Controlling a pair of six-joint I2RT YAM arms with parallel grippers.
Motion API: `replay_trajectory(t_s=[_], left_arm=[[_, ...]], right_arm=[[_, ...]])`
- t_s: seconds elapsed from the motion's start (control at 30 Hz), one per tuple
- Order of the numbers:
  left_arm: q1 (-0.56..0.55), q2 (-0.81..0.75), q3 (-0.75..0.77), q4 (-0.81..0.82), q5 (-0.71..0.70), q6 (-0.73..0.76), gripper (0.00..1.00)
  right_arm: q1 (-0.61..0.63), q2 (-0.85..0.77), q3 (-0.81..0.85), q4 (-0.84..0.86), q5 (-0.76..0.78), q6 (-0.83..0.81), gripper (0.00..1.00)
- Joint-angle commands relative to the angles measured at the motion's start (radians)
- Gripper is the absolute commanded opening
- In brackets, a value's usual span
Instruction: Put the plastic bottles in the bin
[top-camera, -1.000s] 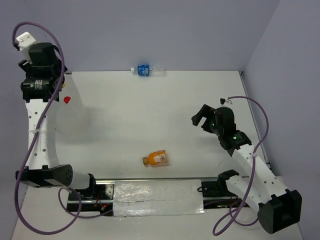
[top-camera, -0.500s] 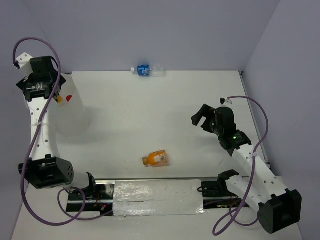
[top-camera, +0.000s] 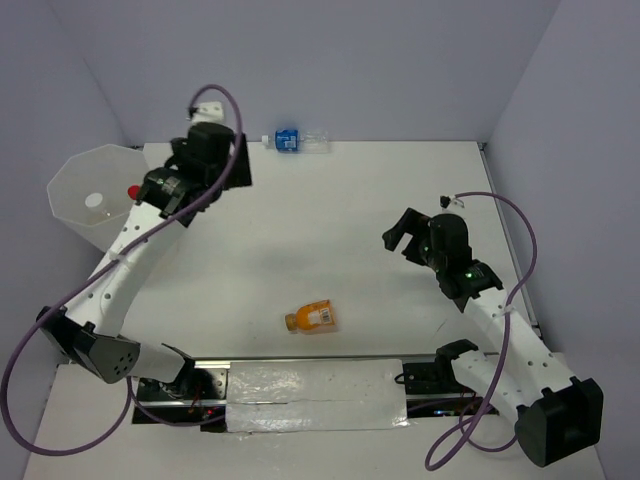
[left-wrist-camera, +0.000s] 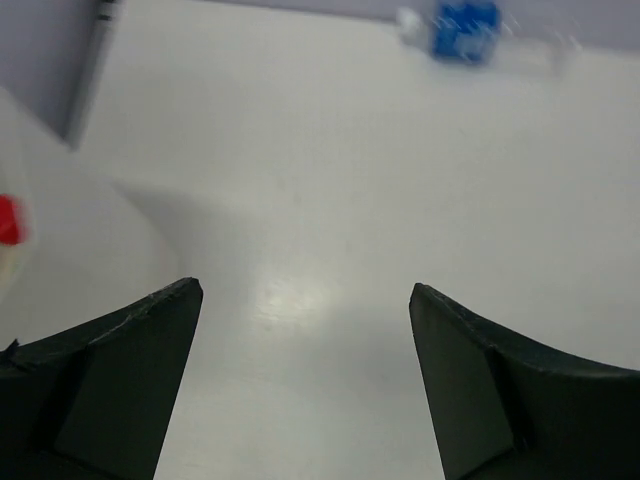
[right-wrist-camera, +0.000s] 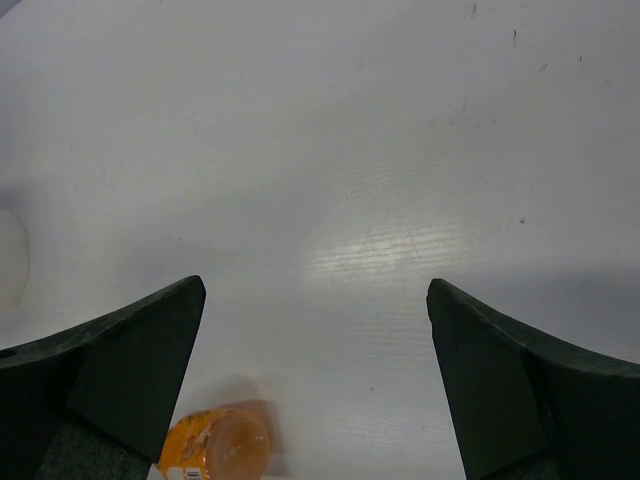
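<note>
The bin (top-camera: 70, 180) stands at the table's left edge, with a red cap (top-camera: 132, 190) and a white cap (top-camera: 93, 200) showing inside it. A blue-labelled bottle (top-camera: 290, 140) lies against the back wall and shows blurred in the left wrist view (left-wrist-camera: 462, 22). My left gripper (top-camera: 238, 165) hangs open and empty between the bin and that bottle (left-wrist-camera: 305, 295). An orange juice bottle (top-camera: 312, 318) lies on its side near the front middle. My right gripper (top-camera: 400, 232) is open and empty, well right of it, with the orange bottle (right-wrist-camera: 215, 445) low between its fingers' lines.
The bin's wall (left-wrist-camera: 70, 250) and the red cap (left-wrist-camera: 8, 220) sit at the left edge of the left wrist view. A foil-covered strip (top-camera: 315, 395) runs along the near edge between the arm bases. Walls close the table at the back and right.
My left arm has swung right from above the bin toward the back middle, its jaws now wide. The bin's rim is uncovered. The right arm has not moved.
</note>
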Motion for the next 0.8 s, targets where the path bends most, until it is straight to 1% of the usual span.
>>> replay_trajectory(t_s=[0.0,0.03,0.07,0.1,0.13,0.17,0.2,0.27,0.3,0.4,0.5,0.6,0.77], left_arm=[[-0.11,-0.002,-0.109,0.015,0.21,0.089,0.98],[-0.162,-0.005,-0.14,0.027,0.257,0.103,0.98],[-0.187,-0.006,-0.184,0.032,0.297,0.135,0.99],[-0.21,-0.008,-0.204,0.035,0.369,0.15,1.0],[-0.256,-0.008,-0.226,0.035,0.395,0.171,0.99],[-0.274,-0.008,-0.261,0.033,0.423,0.182,1.0],[-0.293,0.0,-0.275,0.027,0.49,0.192,0.99],[-0.351,0.009,-0.321,0.02,0.544,0.212,1.0],[-0.394,0.023,-0.333,0.015,0.562,0.216,1.0],[-0.463,0.052,-0.39,0.029,0.593,0.221,0.99],[-0.509,0.08,-0.445,0.081,0.593,0.212,1.0],[-0.534,0.107,-0.471,0.11,0.627,0.208,0.97],[-0.554,0.171,-0.482,0.098,0.671,0.245,0.94]], right_arm=[[-0.001,-0.039,0.02,0.004,0.02,-0.003,1.0],[0.0,-0.056,0.017,0.002,0.02,-0.005,1.0],[0.0,-0.06,0.016,-0.001,0.026,-0.003,1.0],[-0.003,-0.063,0.017,-0.005,0.031,-0.005,1.0],[-0.001,-0.066,0.017,-0.008,0.037,-0.003,0.99],[-0.001,-0.067,0.02,-0.016,0.046,-0.008,1.0],[-0.003,-0.067,0.022,-0.019,0.049,-0.011,1.0],[-0.003,-0.062,0.026,-0.024,0.052,-0.022,1.0],[-0.001,-0.062,0.028,-0.025,0.054,-0.023,1.0],[-0.004,-0.067,0.022,-0.025,0.057,-0.019,1.0],[-0.003,-0.068,0.013,-0.018,0.049,-0.011,1.0],[-0.003,-0.059,0.014,-0.01,0.042,-0.01,1.0],[-0.003,-0.051,0.009,-0.001,0.035,-0.013,1.0]])
